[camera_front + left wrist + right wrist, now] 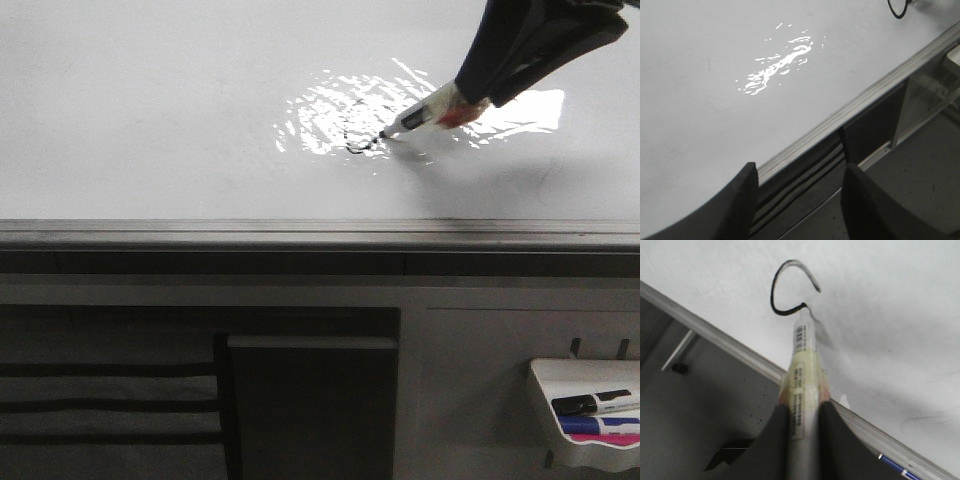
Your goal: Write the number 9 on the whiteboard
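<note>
the number 9 (785,292) is only an open loop; the marker (802,385), pinched in the right gripper (801,412), should be kept pressed on the whiteboard (150,120) so the loop gets closed. the left gripper (799,200) is held spread, empty.

Right end effector (462,103) enters from upper right corner, closed on a white marker (425,113). Marker tilted, black tip touching the whiteboard (150,120). Partial black curved stroke, the number 9 (354,140), just left of the tip, inside a bright glare patch. Silver edge strip (300,235) runs along whiteboard's near side. Below the strip at far right, small white tray (588,412) holding markers.
</note>
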